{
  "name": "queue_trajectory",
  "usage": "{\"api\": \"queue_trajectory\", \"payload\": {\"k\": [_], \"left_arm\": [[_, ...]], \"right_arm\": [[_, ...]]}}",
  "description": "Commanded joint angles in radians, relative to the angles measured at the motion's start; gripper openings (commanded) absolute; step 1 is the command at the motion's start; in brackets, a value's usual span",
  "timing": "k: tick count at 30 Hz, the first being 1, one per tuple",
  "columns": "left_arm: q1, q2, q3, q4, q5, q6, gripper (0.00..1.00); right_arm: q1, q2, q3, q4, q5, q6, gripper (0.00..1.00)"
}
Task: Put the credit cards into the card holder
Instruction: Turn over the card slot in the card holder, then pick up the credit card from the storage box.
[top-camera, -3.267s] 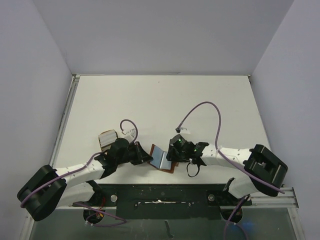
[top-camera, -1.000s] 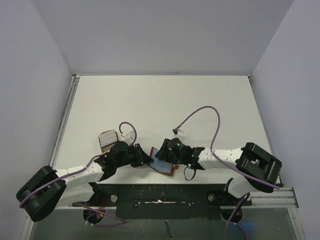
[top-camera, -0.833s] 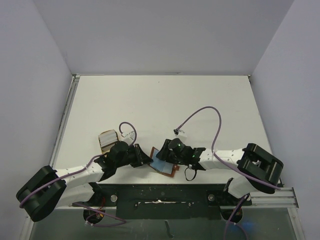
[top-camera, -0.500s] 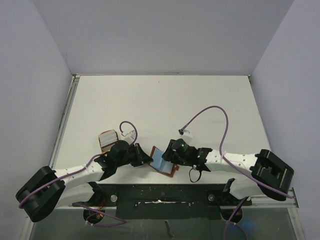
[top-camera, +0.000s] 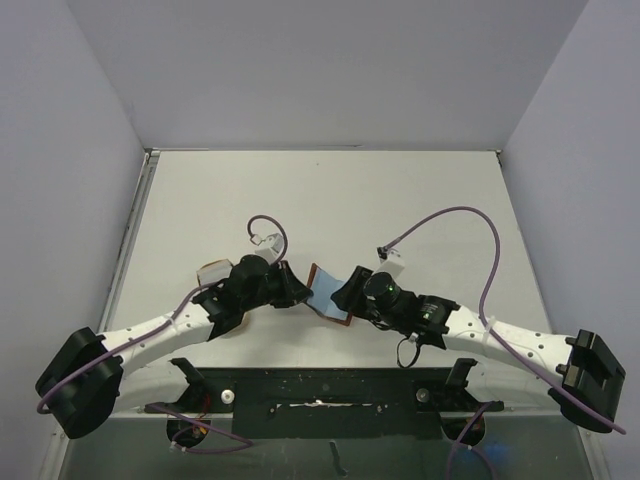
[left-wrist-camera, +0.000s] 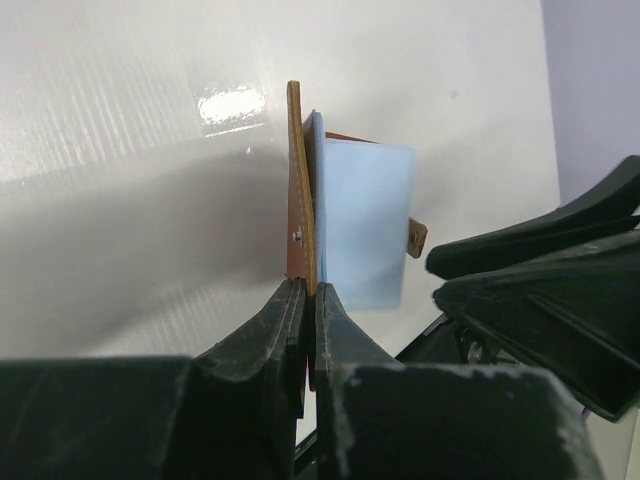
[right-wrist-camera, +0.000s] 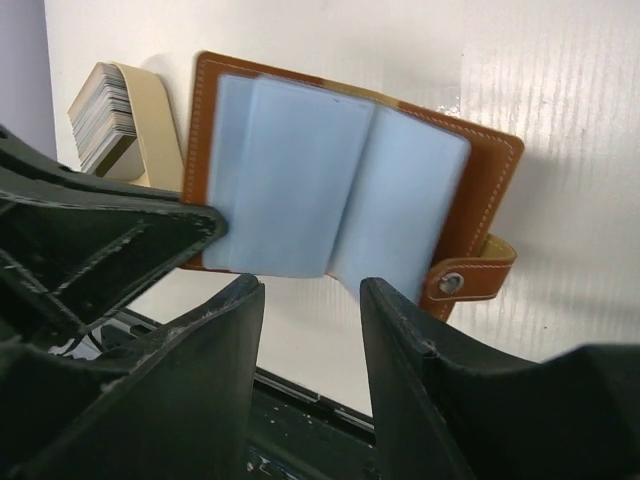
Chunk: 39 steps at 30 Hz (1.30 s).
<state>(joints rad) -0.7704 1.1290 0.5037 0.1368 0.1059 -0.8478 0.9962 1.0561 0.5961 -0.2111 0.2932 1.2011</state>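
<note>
The card holder (top-camera: 325, 293) is a brown leather wallet, held open and tilted, its pale blue inside (right-wrist-camera: 330, 200) facing my right wrist camera, with its snap tab (right-wrist-camera: 450, 283) at the lower right. My left gripper (top-camera: 294, 290) is shut on the edge of the wallet's left brown flap (left-wrist-camera: 297, 180). My right gripper (top-camera: 343, 296) is open and empty, its fingertips (right-wrist-camera: 240, 310) just below the wallet's lower edge without touching it. The credit cards (right-wrist-camera: 100, 115) stand as a stack in a tan dish (top-camera: 212, 272) behind my left gripper.
The black rail (top-camera: 320, 385) runs along the table's near edge below both arms. Purple cables (top-camera: 450, 215) loop above each wrist. The table's left rim (top-camera: 130, 230) is a metal strip.
Both grippers and the wallet have moved away from the near edge, towards the table's middle. The right arm has stretched out, its elbow swinging right. The left gripper still holds the flap.
</note>
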Motion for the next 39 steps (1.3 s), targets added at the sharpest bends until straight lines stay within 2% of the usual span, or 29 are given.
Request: {"api": "queue_trajectory", "payload": {"k": [1,6,12,16,19,20,22,25,28,34,39], "left_arm": [[-0.013,0.034,0.048,-0.008,-0.016,0.016,0.00],[-0.013,0.048,0.017,0.075,0.021,-0.046,0.00],[-0.014,0.068,-0.083,0.249,0.037,-0.169,0.00],[-0.018,0.079,-0.146,0.359,0.010,-0.245,0.00],[-0.018,0.080,-0.162,0.366,-0.026,-0.263,0.00],[-0.018,0.078,-0.165,0.361,-0.033,-0.263,0.02],[-0.018,0.066,-0.169,0.341,-0.043,-0.261,0.14],[-0.018,0.038,-0.162,0.281,-0.066,-0.246,0.31],[-0.018,0.003,-0.140,0.168,-0.104,-0.238,0.40],[-0.015,-0.083,-0.029,-0.175,-0.236,-0.178,0.43],[-0.009,-0.177,0.138,-0.484,-0.412,0.040,0.43]], "right_arm": [[0.008,0.009,0.074,0.043,0.041,-0.045,0.44],[0.004,0.057,0.085,0.046,0.043,-0.062,0.42],[-0.027,0.128,0.087,0.017,0.025,-0.045,0.43],[-0.049,0.138,0.077,0.007,0.019,-0.040,0.46],[-0.072,0.148,0.065,0.000,0.010,-0.033,0.47],[-0.076,0.152,0.060,0.004,0.005,-0.032,0.47],[-0.082,0.158,0.053,0.019,-0.006,-0.036,0.47],[-0.084,0.174,0.059,0.038,-0.031,-0.053,0.47],[-0.085,0.201,0.077,0.058,-0.056,-0.071,0.46],[-0.077,0.286,0.130,0.069,-0.096,-0.083,0.45],[-0.069,0.354,0.171,0.073,-0.120,-0.073,0.45]]}}
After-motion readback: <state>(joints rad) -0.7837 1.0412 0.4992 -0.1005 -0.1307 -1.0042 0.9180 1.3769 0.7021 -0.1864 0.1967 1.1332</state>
